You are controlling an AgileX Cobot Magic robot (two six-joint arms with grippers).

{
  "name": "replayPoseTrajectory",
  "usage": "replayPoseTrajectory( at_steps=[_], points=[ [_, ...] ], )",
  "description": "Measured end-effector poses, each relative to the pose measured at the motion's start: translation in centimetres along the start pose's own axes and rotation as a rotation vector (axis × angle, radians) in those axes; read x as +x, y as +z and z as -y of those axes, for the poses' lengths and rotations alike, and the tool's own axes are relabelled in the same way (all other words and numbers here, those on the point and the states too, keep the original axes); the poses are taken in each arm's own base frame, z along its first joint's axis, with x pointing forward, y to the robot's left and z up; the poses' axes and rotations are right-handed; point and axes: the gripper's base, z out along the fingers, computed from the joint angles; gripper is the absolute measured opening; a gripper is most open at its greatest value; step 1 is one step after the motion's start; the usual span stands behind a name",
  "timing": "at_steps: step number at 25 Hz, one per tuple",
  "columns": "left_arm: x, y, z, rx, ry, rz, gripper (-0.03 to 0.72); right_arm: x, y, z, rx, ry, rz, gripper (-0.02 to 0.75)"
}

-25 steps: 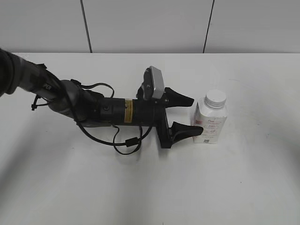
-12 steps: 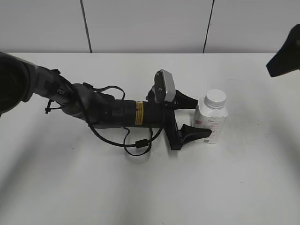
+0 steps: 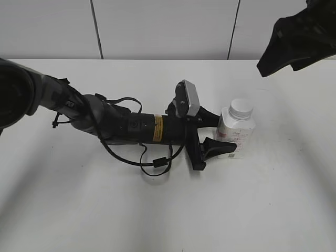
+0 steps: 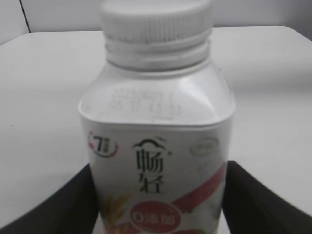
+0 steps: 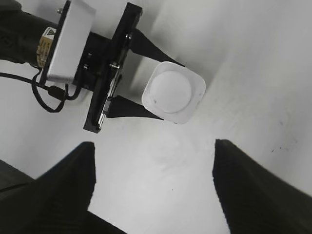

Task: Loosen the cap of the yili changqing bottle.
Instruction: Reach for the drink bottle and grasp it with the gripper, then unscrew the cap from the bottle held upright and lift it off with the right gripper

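Observation:
The yili changqing bottle (image 3: 237, 137) stands upright on the white table, its white cap (image 3: 241, 107) screwed on. My left gripper (image 3: 222, 132) lies low along the table and is shut on the bottle's lower body, one finger on each side. The left wrist view shows the bottle (image 4: 158, 146) close up with its cap (image 4: 156, 19) and both black fingers (image 4: 253, 200) against its sides. My right gripper (image 3: 287, 44) hangs high at the upper right, open and empty. The right wrist view (image 5: 153, 161) looks down on the cap (image 5: 173, 90).
The left arm and its looping black cable (image 3: 152, 163) stretch across the table from the left. The table top (image 3: 262, 210) is white, with a panelled wall (image 3: 157, 26) behind.
My right gripper has come into view at the upper right and moved in toward the bottle. My left gripper has settled a little further onto the bottle.

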Motion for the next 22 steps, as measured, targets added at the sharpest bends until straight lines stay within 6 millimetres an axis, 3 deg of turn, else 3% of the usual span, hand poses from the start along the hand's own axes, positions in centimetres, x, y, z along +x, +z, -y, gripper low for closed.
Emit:
replayPoseTrajectory(
  at_steps=[9, 14, 17, 22],
  points=[
    [0.0, 0.0, 0.0, -0.004, -0.004, 0.000, 0.407, -2.9, 3.4, 1.8, 0.029, 0.097, -0.145, 0.587],
    [0.0, 0.0, 0.0, -0.004, -0.004, 0.000, 0.405, -4.3, 5.4, 0.6, 0.050, 0.061, -0.171, 0.587],
    [0.0, 0.0, 0.0, -0.004, -0.004, 0.000, 0.392, -4.4, 6.7, -0.5, 0.116, 0.022, -0.213, 0.587],
    [0.0, 0.0, 0.0, -0.003, -0.005, -0.001, 0.370, -4.2, 9.0, -0.7, 0.148, 0.027, -0.273, 0.587]
  ],
)
